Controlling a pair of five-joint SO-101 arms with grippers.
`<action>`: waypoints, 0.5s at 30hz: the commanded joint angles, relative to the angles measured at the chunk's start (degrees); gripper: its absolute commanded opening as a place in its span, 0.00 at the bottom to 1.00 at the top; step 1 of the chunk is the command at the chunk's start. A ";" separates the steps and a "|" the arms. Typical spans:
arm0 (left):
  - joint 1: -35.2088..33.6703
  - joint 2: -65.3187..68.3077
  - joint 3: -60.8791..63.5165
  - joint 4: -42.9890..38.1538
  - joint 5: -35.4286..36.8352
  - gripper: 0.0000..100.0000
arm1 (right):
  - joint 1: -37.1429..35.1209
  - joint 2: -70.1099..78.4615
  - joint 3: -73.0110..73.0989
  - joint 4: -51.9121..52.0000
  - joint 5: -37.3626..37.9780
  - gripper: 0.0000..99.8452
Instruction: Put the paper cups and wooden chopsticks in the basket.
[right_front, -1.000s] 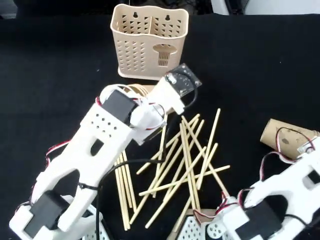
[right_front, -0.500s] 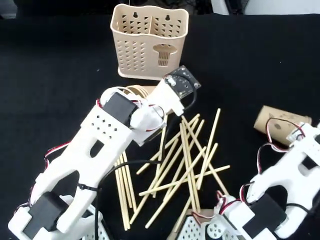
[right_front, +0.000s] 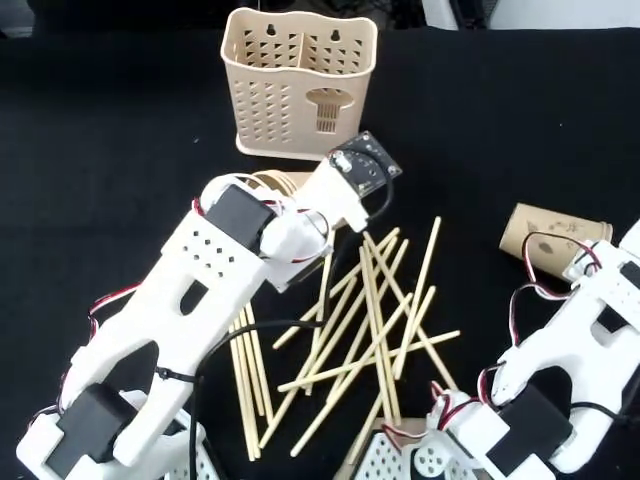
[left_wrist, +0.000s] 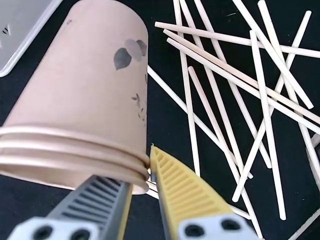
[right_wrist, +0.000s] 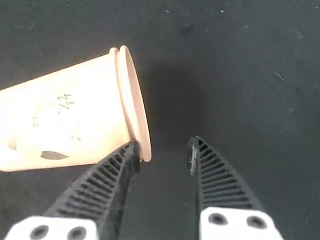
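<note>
Left jaws are closed narrowly on the rim of the stacked cups (left_wrist: 85, 90), with wooden chopsticks (left_wrist: 240, 75) strewn just beside. Right jaws are held apart, nothing gripped, one tip touching the rim of the two nested cups. From above, the basket (right_front: 290, 110) is seen upright on the black surface (right_front: 120, 120).

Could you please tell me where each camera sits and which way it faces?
High view: fixed above the table, looking down at basket, chopsticks, left arm and right arm.
Left wrist view: on the left arm, looking along the left gripper, shut on the stacked cups.
Right wrist view: on the right arm, looking down past the open right gripper at the lying cups.
Shared: chopsticks in high and left wrist views; lying cups in high and right wrist views.
</note>
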 joint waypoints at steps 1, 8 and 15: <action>-0.66 -2.46 -0.40 -0.88 -0.35 0.03 | -2.02 -0.57 -2.51 2.02 0.62 0.17; -0.66 -2.46 -0.40 -0.79 -0.35 0.03 | -4.75 -9.10 -6.02 10.99 0.44 0.17; -0.66 -2.46 -0.40 -0.62 -0.35 0.03 | -7.21 -11.38 -3.56 10.46 0.62 0.22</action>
